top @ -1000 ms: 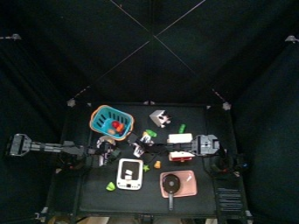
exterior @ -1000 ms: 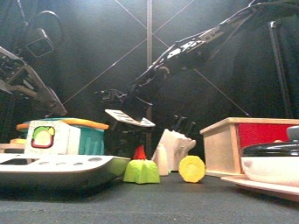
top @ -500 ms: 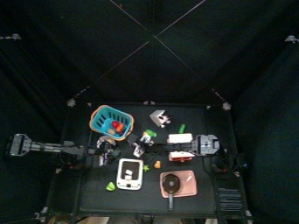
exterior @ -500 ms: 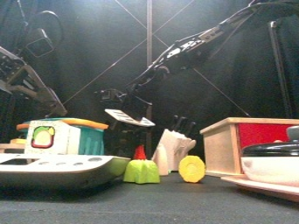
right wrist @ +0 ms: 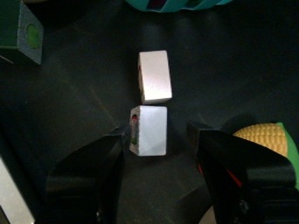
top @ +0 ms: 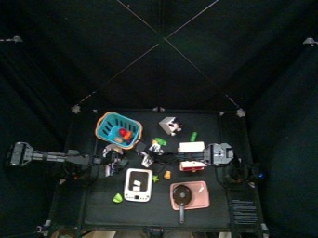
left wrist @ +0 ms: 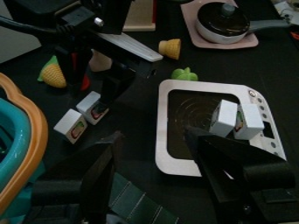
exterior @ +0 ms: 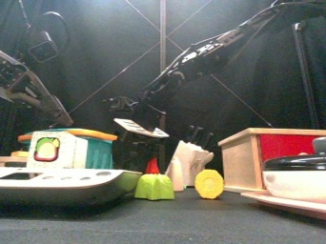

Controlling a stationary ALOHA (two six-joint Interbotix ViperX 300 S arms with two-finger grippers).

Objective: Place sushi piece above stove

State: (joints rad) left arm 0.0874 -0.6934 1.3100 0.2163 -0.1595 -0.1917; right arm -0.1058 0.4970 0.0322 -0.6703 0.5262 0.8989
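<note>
The stove [top: 138, 185] — a white slab with a dark round burner [left wrist: 201, 122] — lay near the table's front edge, and it serves here as the landmark. Two sushi pieces [left wrist: 239, 120] sat on it at the burner's rim, white with a green side. In the left wrist view the left gripper [left wrist: 162, 166] hung over the stove's near edge with its 2 jaws spread wide and nothing between them. Beyond the stove from the front edge, 2 more sushi pieces lay on the table end to end, one [right wrist: 156, 75] farther out and one [right wrist: 149, 130] directly under the right gripper [right wrist: 166, 157], whose jaws stood wide apart on either side of it without touching. A piece of corn [right wrist: 265, 139] lay just beside that pair. To the stove's right sat a pink plate with a dark pot [top: 189, 196] on it, and a green leafy piece [left wrist: 183, 74] lay between stove and pot — close to the stove's corner. A teal basket [top: 121, 127] with an orange rim stood well behind the stove on the left side of the table, and a red-and-wood box [exterior: 276, 157] stood behind the pot.
</note>
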